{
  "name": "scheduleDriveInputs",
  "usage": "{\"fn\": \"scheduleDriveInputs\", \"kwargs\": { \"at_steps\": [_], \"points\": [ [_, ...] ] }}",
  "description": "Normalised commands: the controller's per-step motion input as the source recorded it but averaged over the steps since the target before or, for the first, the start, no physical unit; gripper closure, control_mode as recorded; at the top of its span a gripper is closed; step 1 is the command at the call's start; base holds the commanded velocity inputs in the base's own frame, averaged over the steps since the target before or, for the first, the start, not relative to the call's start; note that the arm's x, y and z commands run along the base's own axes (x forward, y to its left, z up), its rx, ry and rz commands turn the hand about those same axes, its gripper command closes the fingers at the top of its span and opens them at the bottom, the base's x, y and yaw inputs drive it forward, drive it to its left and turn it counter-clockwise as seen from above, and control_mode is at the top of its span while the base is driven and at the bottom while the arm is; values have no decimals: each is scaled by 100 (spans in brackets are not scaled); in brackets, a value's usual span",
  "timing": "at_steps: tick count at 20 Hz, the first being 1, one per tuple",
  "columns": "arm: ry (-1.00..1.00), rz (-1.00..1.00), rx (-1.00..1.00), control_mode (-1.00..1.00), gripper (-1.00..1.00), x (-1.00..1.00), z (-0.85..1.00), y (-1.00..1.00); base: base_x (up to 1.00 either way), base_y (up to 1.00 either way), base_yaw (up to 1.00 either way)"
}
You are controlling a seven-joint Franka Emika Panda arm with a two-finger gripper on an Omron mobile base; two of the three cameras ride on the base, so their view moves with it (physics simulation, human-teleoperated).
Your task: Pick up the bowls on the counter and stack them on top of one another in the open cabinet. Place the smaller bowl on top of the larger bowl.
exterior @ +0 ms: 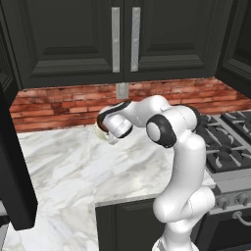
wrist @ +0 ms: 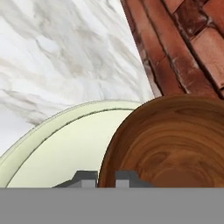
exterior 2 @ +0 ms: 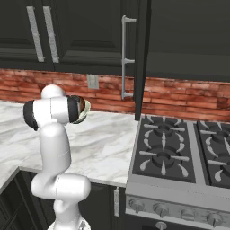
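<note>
The smaller bowl [wrist: 168, 142] is held over the larger bowl [wrist: 57, 148], near the surface's [exterior: 63, 166] back edge by the brick wall [wrist: 183, 39]. The pincer [wrist: 106, 178] is pressed almost together, its tips straddling the brown rim, apparently pinching it; both bowls lie directly beneath it.

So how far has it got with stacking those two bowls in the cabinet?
Done: the cabinet door stands open, and in the hand view the smaller bowl appears to be held over the larger bowl. In hand: the gripper, jaws nearly shut, looks pinched on the brown bowl's rim; the larger bowl appears to be still on the counter. Left: setting the smaller bowl in the larger one, then getting the stack onto the cabinet shelf.
</note>
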Motion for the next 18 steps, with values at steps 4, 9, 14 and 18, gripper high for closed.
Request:
{"fn": "scheduleDriveInputs", "kwargs": {
  "at_steps": [4, 9, 14, 18],
  "points": [
    [0, 0, 0, -100, -100, 3, 0, 0, 0, 0, 0],
    [0, 0, 0, -100, -100, 2, 13, 0, 0, 0, 0],
    [0, -1, 1, -100, -100, 1, 64, 0, 0, 0, 0],
    [1, -2, 0, -100, -100, -2, 71, -4, 0, 0, 0]
  ]
}}
